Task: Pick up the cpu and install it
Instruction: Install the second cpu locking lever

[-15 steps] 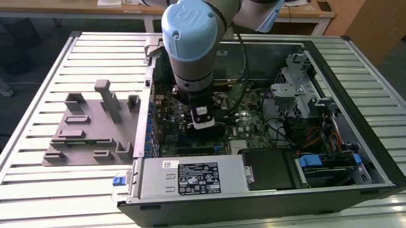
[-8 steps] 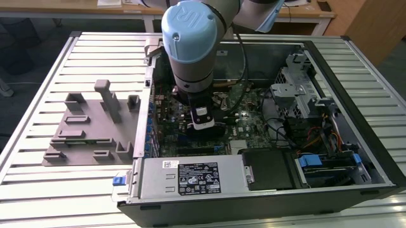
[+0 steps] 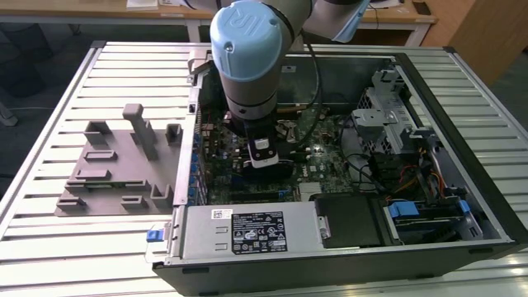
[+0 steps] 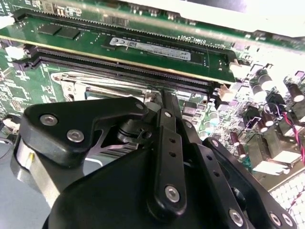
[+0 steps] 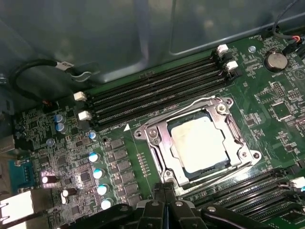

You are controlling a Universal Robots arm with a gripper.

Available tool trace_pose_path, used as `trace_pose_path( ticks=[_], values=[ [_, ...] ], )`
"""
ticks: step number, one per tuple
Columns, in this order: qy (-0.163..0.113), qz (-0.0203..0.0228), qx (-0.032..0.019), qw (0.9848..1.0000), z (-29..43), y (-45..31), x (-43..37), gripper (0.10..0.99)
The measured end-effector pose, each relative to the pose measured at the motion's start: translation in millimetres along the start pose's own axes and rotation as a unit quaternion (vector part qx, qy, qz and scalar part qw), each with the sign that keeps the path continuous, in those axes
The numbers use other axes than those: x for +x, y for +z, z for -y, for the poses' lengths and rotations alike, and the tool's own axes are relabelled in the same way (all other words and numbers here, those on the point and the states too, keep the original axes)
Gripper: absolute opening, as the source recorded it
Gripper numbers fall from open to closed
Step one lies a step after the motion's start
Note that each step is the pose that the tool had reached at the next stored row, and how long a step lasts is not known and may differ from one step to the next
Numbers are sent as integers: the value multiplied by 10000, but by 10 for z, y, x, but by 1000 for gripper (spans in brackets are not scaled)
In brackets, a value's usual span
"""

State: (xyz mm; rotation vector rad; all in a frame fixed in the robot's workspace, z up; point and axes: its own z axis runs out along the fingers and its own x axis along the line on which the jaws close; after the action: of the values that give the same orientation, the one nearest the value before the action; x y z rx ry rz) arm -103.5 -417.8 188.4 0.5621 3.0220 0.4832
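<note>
Inside an open desktop computer case (image 3: 429,124) laid flat on a slatted metal table (image 3: 49,247), a robot arm (image 3: 247,55) with a pale blue joint cap reaches straight down over the green motherboard (image 5: 267,100). Seated in the motherboard's socket, the cpu (image 5: 198,143) shows its pale silver top, ringed by the socket's metal retention frame (image 5: 157,136), which lies closed around the chip's edges. Rows of long black memory slots (image 5: 157,90) run along one side of the socket, with more slots (image 5: 248,191) on the other side. At the frame's edge in the first wrist view, the gripper (image 5: 164,202) hangs just beside the socket with its two black fingers pressed together and nothing between them; the cpu sits apart from the fingertips, untouched. In the second wrist view, the gripper's black linkage (image 4: 167,157) looms in front of a memory stick (image 4: 143,47) standing in its slot. On the table toward the exterior view's left, a grey parts tray (image 3: 111,176) rests beside the case. A power supply (image 3: 247,232) with a label fills the case's near corner.
</note>
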Motion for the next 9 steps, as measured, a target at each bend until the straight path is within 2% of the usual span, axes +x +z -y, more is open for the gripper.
trace_pose_path(
  ticks=[5, 9],
  values=[
    [0, 1, -4, 10000, -11, -26, 1, 106],
    [1, 0, 0, 10000, -47, -143, 5, 106]
  ],
)
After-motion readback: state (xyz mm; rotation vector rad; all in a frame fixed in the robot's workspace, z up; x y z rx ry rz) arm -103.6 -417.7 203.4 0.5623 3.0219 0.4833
